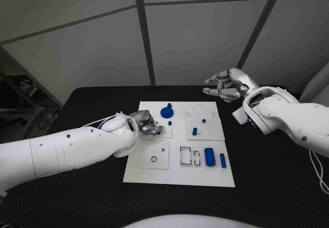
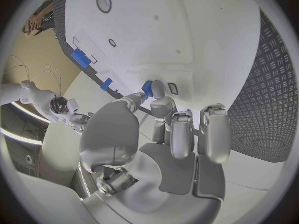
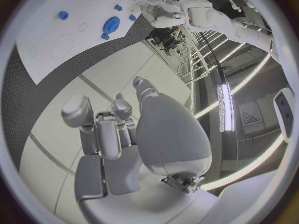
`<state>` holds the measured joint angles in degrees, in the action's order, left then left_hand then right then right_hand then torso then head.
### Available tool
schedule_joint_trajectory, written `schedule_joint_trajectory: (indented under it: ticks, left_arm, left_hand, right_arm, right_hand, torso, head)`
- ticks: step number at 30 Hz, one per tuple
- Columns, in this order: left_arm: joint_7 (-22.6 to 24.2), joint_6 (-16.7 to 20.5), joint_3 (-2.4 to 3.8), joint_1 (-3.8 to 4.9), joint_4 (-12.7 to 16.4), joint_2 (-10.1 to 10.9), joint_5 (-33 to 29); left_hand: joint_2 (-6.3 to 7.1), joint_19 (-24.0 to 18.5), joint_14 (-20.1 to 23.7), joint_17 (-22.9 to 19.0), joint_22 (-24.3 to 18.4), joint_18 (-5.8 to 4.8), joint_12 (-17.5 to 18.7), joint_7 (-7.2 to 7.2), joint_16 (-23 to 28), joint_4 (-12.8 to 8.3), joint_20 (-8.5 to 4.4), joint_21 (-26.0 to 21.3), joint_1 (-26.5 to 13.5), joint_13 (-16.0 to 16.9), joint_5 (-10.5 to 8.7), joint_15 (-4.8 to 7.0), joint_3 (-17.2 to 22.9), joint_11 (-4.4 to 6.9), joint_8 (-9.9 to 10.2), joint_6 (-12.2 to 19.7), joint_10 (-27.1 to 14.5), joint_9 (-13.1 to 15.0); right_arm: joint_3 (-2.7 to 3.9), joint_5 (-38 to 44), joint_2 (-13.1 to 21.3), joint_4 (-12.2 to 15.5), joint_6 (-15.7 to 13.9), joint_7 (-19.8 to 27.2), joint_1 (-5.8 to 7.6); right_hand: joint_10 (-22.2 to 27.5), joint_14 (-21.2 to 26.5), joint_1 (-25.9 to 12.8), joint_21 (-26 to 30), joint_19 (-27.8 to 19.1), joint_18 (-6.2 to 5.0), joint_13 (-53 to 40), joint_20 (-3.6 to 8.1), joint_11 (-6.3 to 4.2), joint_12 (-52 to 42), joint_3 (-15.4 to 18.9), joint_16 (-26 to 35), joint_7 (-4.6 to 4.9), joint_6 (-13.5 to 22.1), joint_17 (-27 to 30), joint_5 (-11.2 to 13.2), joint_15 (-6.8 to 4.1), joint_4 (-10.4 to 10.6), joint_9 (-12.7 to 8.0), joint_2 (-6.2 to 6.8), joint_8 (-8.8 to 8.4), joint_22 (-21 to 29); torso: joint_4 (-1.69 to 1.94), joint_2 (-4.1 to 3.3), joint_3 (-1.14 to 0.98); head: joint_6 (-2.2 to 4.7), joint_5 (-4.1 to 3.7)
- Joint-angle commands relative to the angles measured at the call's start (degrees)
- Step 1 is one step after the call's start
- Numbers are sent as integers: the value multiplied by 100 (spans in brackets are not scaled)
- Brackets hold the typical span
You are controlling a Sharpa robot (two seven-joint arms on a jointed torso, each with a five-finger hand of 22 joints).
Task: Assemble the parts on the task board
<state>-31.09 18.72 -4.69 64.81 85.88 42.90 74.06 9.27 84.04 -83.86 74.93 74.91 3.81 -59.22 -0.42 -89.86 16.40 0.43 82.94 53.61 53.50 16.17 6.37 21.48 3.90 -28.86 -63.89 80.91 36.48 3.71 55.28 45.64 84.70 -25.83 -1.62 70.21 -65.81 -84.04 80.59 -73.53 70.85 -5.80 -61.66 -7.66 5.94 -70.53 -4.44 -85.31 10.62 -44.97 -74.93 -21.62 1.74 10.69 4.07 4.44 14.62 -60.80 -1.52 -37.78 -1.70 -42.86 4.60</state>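
The white task board [image 1: 178, 176] lies mid-table. My left hand [image 1: 145, 124] hovers over its left middle and pinches a small blue part [image 2: 147, 88] between thumb and a finger, just above the board [image 2: 162, 35]. My right hand [image 1: 226, 85] hangs raised beyond the board's far right corner, fingers loosely bent and apart, holding nothing; its palm [image 3: 156, 134] is bare. A round blue gear [image 1: 167, 112] stands at the far middle of the board, and the right wrist view shows the gear [image 3: 112, 23] too. Blue pegs [image 1: 195, 130] stand in the right middle plate.
A thick blue cylinder [image 1: 209, 156] and a slim blue rod [image 1: 223, 160] lie at the board's near right, beside rectangular slots [image 1: 186, 155]. A plate with a small round hole [image 1: 154, 158] sits at the near left. Black table [image 1: 274, 180] surrounds the board.
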Motion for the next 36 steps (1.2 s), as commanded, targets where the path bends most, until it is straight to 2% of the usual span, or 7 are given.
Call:
schedule_joint_trajectory:
  ticks: [1, 9, 14, 19, 27, 32, 36]
  left_arm:
    - [-16, 88, -6, -7, 7, 7, -10]
    - [15, 174, 21, -7, 88, 68, -41]
    - [33, 181, 127, -7, 140, 103, -78]
    - [30, 150, 274, -7, 199, 134, -111]
    - [-15, -152, 635, 15, 355, 243, -383]
    - [-167, -813, 812, 209, 350, 326, -649]
    - [-228, -1267, 847, 438, 150, 323, -917]
  left_hand:
    - [-37, 195, -614, 1507, 903, -183, -22, 12, -14, 37, -42, 39, -100, 13, 19, 15, -171, 0, 27, -45, 45, -6]
    - [-114, 197, -614, 1507, 910, -183, -28, 12, -14, 44, -43, 36, -224, 23, 24, 15, -459, 0, 29, -51, 47, -27]
    - [-123, 192, -614, 1507, 903, -180, -25, 12, -14, 43, -44, 26, -233, 22, 25, 16, -506, 0, 30, -49, 46, -30]
    - [-119, 176, -614, 1507, 880, -172, -14, 15, -14, 39, -44, -2, -222, 12, 27, 17, -570, -1, 34, -39, 37, -36]
    - [-68, 44, -614, 1507, 695, -110, 298, 70, -14, 30, -22, -237, 167, -315, 38, -12, -822, -48, 89, 125, -164, -73]
    - [-100, -329, -611, 1498, 198, 41, 1427, 273, -6, -44, 78, -874, 804, -1506, 29, -147, -811, -221, 309, 553, -845, -194]
    - [-96, -578, -369, 895, -105, 126, 1672, 458, 548, -36, 202, -1295, 1163, -1722, 15, -284, -761, -380, 563, 859, -1129, -414]
  right_arm:
    - [3, 24, -3, 7, 28, 33, 9]
    - [3, 25, -9, -12, 30, 37, 9]
    - [3, 25, -13, -23, 32, 39, 9]
    - [3, 25, -16, -30, 33, 40, 9]
    - [3, 25, -27, -55, 31, 46, 8]
    - [3, 25, -38, -77, 35, 45, 8]
    - [3, 25, -50, -87, 39, 42, 8]
  right_hand:
    - [0, -354, -38, 44, -49, -36, 6, 9, -26, 19, 1, 25, 1, -43, -559, -33, -43, 41, -9, 4, 38, 14]
    - [0, -354, -38, 44, -49, -36, 6, 9, -26, 19, 1, 25, 1, -43, -559, -33, -43, 41, -9, 4, 38, 14]
    - [-6, -354, -36, 47, -51, -37, 0, 10, -27, 15, 0, 26, 0, -43, -559, -40, -44, 41, -9, 3, 39, 19]
    - [-6, -354, -36, 47, -51, -37, 0, 10, -27, 15, 0, 26, 0, -43, -559, -40, -44, 41, -9, 3, 39, 19]
    - [-6, -354, -36, 47, -51, -37, 0, 10, -27, 15, 0, 26, 0, -43, -559, -40, -44, 41, -9, 3, 39, 19]
    - [-6, -354, -36, 47, -51, -37, 0, 10, -27, 15, 0, 26, 0, -43, -559, -40, -44, 41, -9, 3, 39, 19]
    - [-6, -354, -36, 47, -51, -37, 0, 10, -27, 15, 0, 26, 0, -43, -559, -40, -44, 41, -9, 3, 39, 19]
  torso:
    - [0, 1, 1]
    - [2, 3, 2]
    - [-2, 0, 0]
    - [-3, -1, 1]
    - [-1, 4, 1]
    - [-3, 1, -3]
    - [-8, -2, -6]
  head:
    - [2, 1]
    - [14, 3]
    - [21, 7]
    - [22, 9]
    - [31, 12]
    - [46, 12]
    - [62, 25]
